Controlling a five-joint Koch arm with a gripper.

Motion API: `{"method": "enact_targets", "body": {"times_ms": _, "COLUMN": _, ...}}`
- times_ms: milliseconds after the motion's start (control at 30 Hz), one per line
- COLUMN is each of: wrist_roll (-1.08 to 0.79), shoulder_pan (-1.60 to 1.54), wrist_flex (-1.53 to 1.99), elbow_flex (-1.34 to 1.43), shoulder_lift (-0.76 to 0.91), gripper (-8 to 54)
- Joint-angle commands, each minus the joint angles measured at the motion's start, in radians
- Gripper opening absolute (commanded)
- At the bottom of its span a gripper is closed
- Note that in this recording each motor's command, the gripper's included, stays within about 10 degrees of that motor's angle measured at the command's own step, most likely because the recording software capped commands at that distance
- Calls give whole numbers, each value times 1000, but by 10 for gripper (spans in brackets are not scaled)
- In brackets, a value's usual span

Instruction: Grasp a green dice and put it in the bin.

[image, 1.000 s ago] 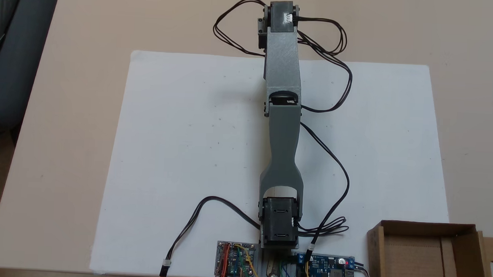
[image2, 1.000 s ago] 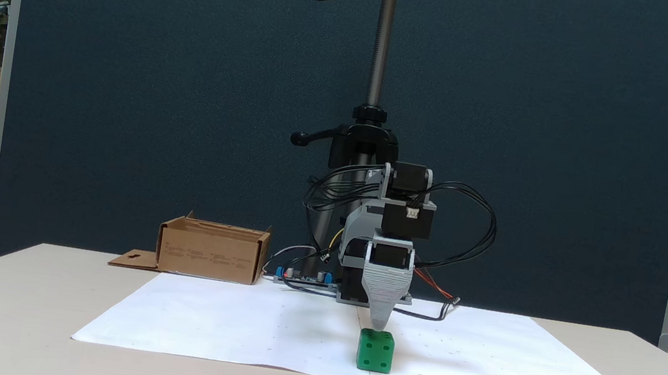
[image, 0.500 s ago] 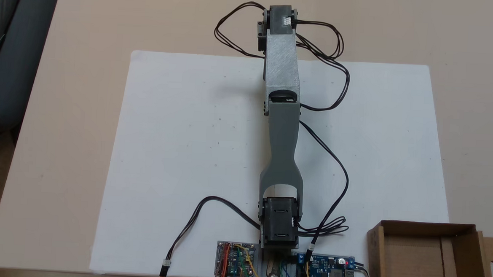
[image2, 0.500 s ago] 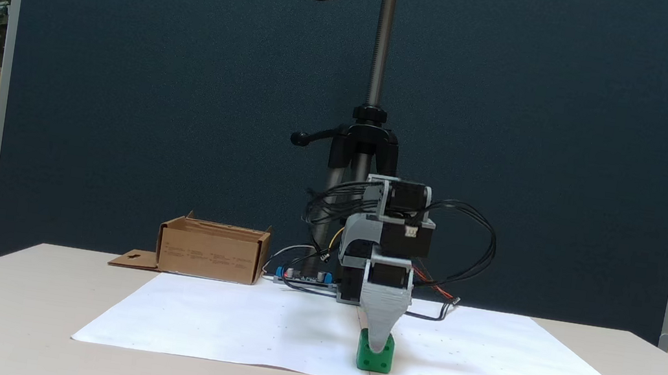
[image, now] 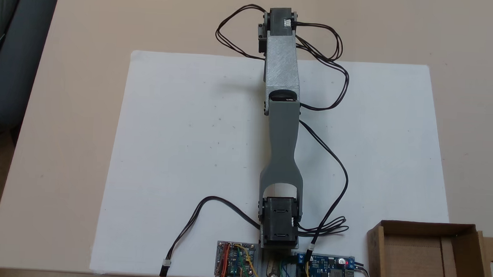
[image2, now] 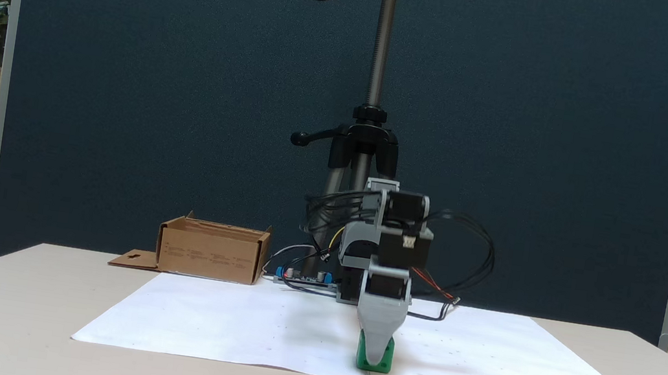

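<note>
Gripper is down over the dice, near jaw covering most of its front face; the 2 jaws line up one behind the other, so can't tell if they're pinching it. Dice sits on the paper at its front edge, well apart from the bin, which stands off the paper's far left corner.

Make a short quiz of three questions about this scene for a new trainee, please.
1. True or false: the bin stands apart from the green dice.
2. In the fixed view from the front, where is the hand?
A. Over the bin.
B. Down at the dice, with one jaw in front of it.
C. Raised high in the air.
3. Fill the gap: the dice rests on a white sheet of ____.

Key: 1 true; 2 B; 3 paper.
</note>
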Motion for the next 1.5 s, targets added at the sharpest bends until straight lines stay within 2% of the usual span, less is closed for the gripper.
{"method": "enact_targets", "body": {"times_ms": 0, "wrist_roll": 49, "shoulder_pan": -2, "wrist_flex": -44, "elbow_flex": -31, "shoulder_lift": 21, "gripper": 420}}
{"method": "enact_targets", "body": {"times_ms": 200, "wrist_roll": 49, "shoulder_pan": -3, "wrist_flex": -44, "elbow_flex": -31, "shoulder_lift": 3, "gripper": 416}}
{"method": "enact_targets", "body": {"times_ms": 400, "wrist_roll": 51, "shoulder_pan": -3, "wrist_flex": -44, "elbow_flex": -31, "shoulder_lift": -8, "gripper": 366}}
{"method": "enact_targets", "body": {"times_ms": 1200, "wrist_roll": 49, "shoulder_pan": 9, "wrist_flex": -67, "elbow_flex": -23, "shoulder_lift": -17, "gripper": 364}}
{"method": "enact_targets", "body": {"times_ms": 1233, "wrist_roll": 49, "shoulder_pan": 8, "wrist_flex": -66, "elbow_flex": -20, "shoulder_lift": -17, "gripper": 348}}
{"method": "enact_targets", "body": {"times_ms": 1467, "wrist_roll": 49, "shoulder_pan": 8, "wrist_flex": -63, "elbow_flex": -12, "shoulder_lift": -17, "gripper": 119}}
